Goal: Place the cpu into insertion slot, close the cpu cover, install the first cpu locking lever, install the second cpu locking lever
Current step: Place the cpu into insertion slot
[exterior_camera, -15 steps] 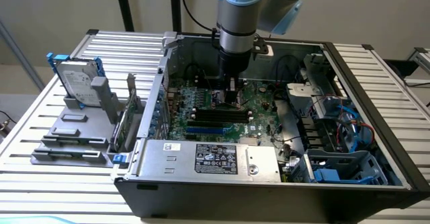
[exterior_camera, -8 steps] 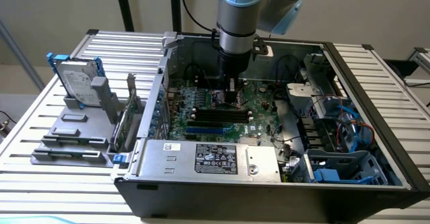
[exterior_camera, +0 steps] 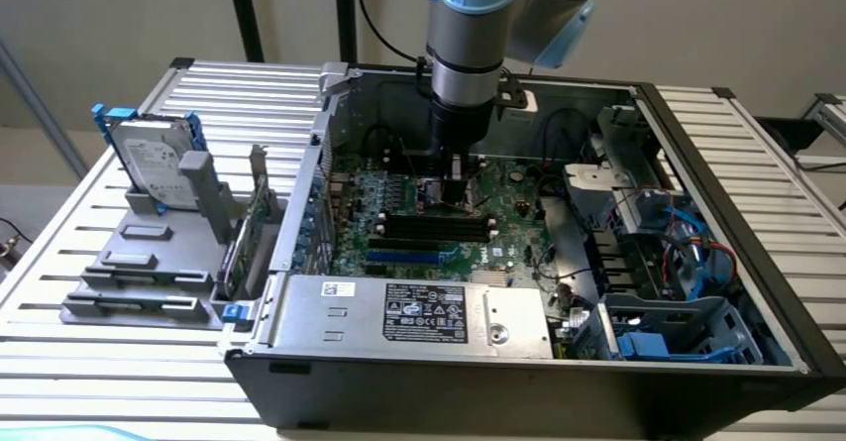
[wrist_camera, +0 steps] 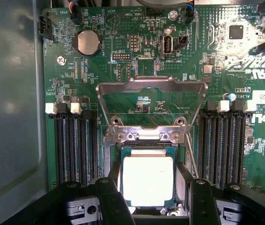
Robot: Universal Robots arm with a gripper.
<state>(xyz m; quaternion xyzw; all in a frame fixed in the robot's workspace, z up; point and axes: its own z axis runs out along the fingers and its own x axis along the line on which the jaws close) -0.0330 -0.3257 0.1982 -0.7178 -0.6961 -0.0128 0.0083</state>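
The cpu (wrist_camera: 148,180) shows its silvery face, lying level in or just over the insertion slot (wrist_camera: 144,149) on the green board. My gripper (wrist_camera: 149,187) stands straight above it, with one black finger (wrist_camera: 110,194) just off each side of the chip. I cannot tell whether the chip is fully seated. The cpu cover (wrist_camera: 151,86), a silvery frame with a window, stands flipped back on its hinge (wrist_camera: 146,136) beyond the socket. A thin wire locking lever (wrist_camera: 192,157) rises beside the socket. In the exterior view the gripper (exterior_camera: 454,191) reaches down into the open case.
Long black memory slots (wrist_camera: 74,145) (wrist_camera: 224,145) flank the socket on both sides. The grey power-supply box (exterior_camera: 423,312) lies at the case's near edge. Cables and drive cages (exterior_camera: 661,253) crowd the exterior view's right. A hard drive (exterior_camera: 153,159) stands on a grey rack outside the case.
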